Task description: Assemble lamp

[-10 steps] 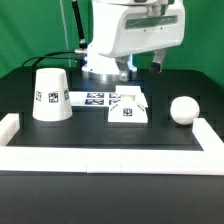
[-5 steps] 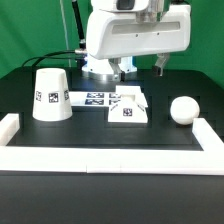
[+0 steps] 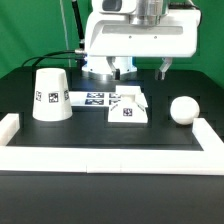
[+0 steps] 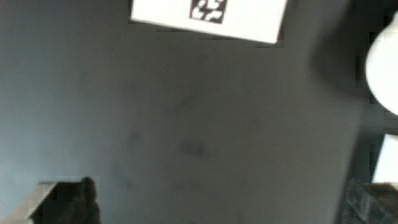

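The flat square lamp base (image 3: pixel 130 109) lies on the black table near the middle, and one tagged corner of it shows in the wrist view (image 4: pixel 210 15). The round bulb (image 3: pixel 182 109) sits to the exterior view's right of the base; its edge shows in the wrist view (image 4: pixel 379 70). The tapered shade (image 3: pixel 50 95) stands mouth down at the exterior view's left. My gripper (image 3: pixel 143 68) hangs in the air above and in front of the base, open and empty. In the wrist view only bare table lies between the fingers of the gripper (image 4: pixel 222 205).
The marker board (image 3: pixel 96 98) lies flat between the shade and the base. A low white border rail (image 3: pixel 100 156) runs along the front, with ends turning up at both sides. Black cables hang behind the arm.
The arm has shifted, and the gripper has turned. The lamp parts have not moved.
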Motion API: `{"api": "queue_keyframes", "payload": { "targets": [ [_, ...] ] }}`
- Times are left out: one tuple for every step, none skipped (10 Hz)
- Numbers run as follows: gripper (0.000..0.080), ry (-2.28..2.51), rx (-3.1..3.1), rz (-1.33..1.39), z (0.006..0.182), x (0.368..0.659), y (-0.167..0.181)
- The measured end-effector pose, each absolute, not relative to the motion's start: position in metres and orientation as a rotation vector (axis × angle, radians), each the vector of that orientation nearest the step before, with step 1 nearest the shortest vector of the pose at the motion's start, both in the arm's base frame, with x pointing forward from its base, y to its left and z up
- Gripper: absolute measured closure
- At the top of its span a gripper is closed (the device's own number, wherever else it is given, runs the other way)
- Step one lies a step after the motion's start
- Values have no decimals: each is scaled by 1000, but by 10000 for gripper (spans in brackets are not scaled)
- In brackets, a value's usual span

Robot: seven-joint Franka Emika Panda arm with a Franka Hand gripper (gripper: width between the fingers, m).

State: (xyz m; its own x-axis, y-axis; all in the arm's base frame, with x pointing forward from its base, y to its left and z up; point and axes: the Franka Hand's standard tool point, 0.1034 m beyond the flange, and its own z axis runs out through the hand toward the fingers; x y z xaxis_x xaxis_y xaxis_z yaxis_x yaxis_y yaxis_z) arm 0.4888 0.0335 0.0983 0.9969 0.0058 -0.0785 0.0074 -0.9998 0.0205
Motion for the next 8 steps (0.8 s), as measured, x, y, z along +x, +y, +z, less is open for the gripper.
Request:
{"api": "queue_keyframes", "payload": {
  "targets": [
    [100, -27, 3123, -123, 95, 485, 32],
    [100, -53, 3127, -127, 89, 478, 29],
    [100, -44, 3125, -139, 84, 471, 24],
    [100, -41, 3128, -143, 83, 470, 24],
    [100, -39, 3128, -143, 83, 470, 24],
    [100, -38, 3128, -144, 83, 470, 25],
    [100, -38, 3128, -145, 83, 470, 25],
    [100, -34, 3135, -150, 82, 467, 24]
  ]
}}
